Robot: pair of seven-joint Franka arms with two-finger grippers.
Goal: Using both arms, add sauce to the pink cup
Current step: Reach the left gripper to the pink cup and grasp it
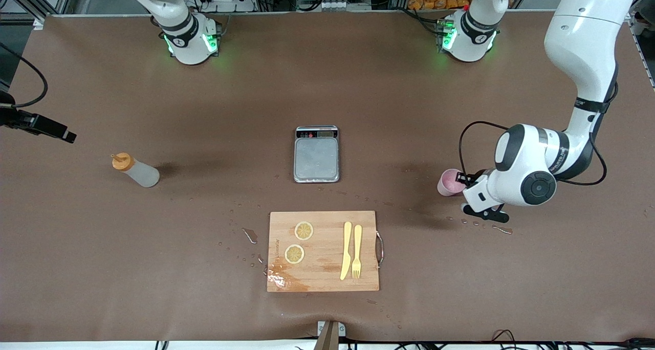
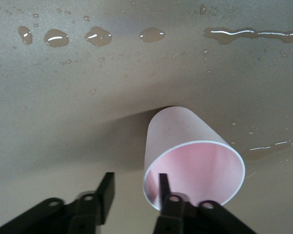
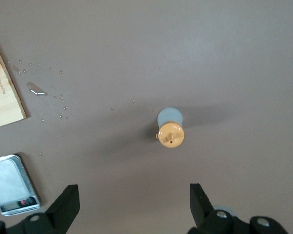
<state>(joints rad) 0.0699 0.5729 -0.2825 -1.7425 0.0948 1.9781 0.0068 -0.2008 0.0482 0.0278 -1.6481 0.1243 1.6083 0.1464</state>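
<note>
The left claw [image 2: 135,192] is down low at the pink cup [image 2: 193,161], at the left arm's end of the desk [image 1: 358,84]. Its two fingers [image 2: 106,191] stand a small way apart. One finger sits inside the cup's mouth and the other sits outside, so the cup's thin wall is between them. The fingers do not press the wall yet. The cup stands upright on the desk. Water drops [image 2: 56,37] lie on the desk near it.

The right claw [image 3: 132,204] hangs in the air over the sauce bottle [image 3: 170,127]. Its fingers are spread wide and hold nothing. The bottle stands on the desk at the right arm's end, well apart from the cup. Its orange cap points up.

A steel scale [image 1: 317,154] sits in the middle of the desk, between the bottle and the cup. A wooden board [image 1: 323,251] lies nearer to the front camera than the scale. On the board are two lemon slices [image 1: 304,231], a yellow knife [image 1: 346,250] and a yellow fork [image 1: 356,250].
</note>
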